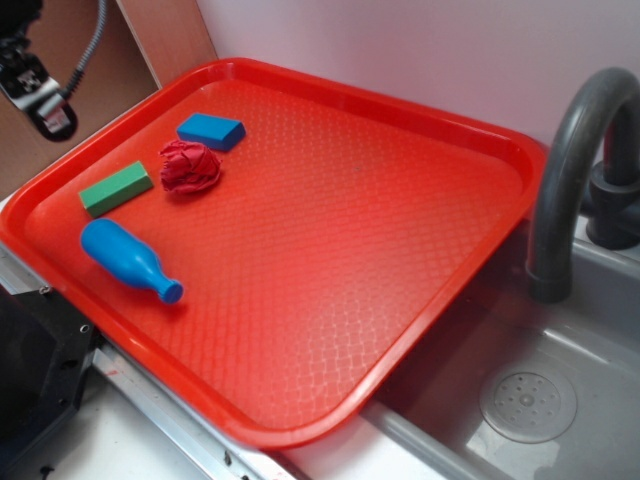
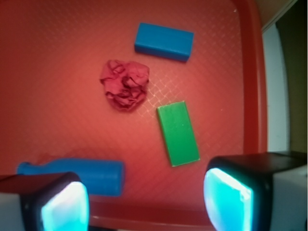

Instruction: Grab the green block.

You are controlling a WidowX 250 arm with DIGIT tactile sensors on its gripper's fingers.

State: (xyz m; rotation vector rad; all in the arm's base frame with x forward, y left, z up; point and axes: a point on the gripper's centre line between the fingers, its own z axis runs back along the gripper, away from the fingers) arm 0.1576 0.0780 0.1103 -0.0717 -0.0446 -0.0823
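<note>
The green block (image 1: pixel 116 188) lies flat on the red tray (image 1: pixel 420 150), near its left edge. A crumpled red cloth (image 1: pixel 190 166) sits just beside it on the right, apart from it as far as can be told. A blue block (image 1: pixel 211 131) lies farther back, and a blue bottle (image 1: pixel 128 260) lies on its side nearer the front. The tray rests partly over a sink (image 1: pixel 560 400), with a dark faucet (image 1: pixel 575 160) at the right.

The gripper (image 2: pixel 144 199) is seen high above the tray's left corner in the exterior view, well clear of everything. In the wrist view the fingers (image 2: pixel 226 199) are spread wide apart and nothing is held between them. The green block is seen ahead of the gap and nearer the right finger, with its long side running roughly away from the camera.

The step in hand is judged to be the approach, with the grasp not yet begun. It is done well if the gripper is first shifted over the block so that the block is centred in the gap, and then brought straight down. The block is best closed on across its short width, which the present finger line seems to suit, though a small wrist turn may be needed since the block is slightly tilted. The cloth is the nearest hazard; the finger on that side should be set down between cloth and block. The bottle should also be cleared on the descent. The fingers should be lowered almost to the tray before being closed, since the block is low.
</note>
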